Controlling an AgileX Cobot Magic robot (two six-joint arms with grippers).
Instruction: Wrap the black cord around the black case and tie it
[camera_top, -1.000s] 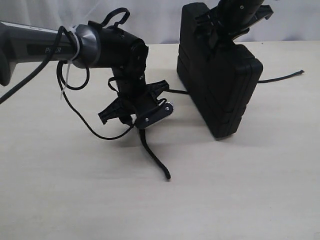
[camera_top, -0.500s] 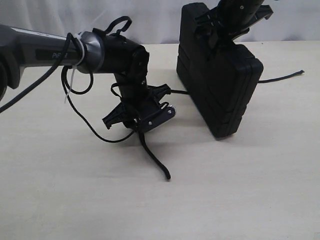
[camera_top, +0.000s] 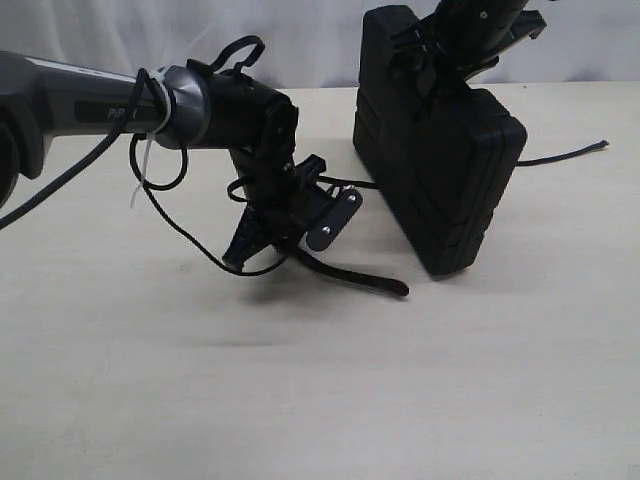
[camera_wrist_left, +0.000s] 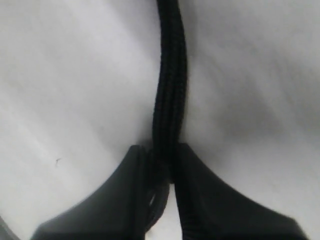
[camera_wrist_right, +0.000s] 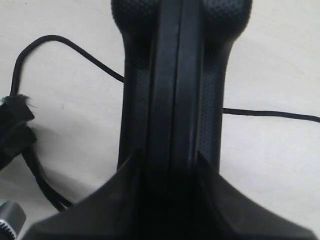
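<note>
raised exterior overview; close wrist views; black cord (camera_wrist_left: 171, 90) in all

Left arm (camera_top: 70, 95) bears faint lettering, not legible.

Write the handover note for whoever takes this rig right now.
Left gripper: shut on the cord, a loose tail sticking out toward the case.
Right gripper: shut on the case's top edge, standing it on the table.
Cord comes out on both sides of the case.
Done: both gripped; no wrap visible.
Left: wrapping and the knot.
</note>
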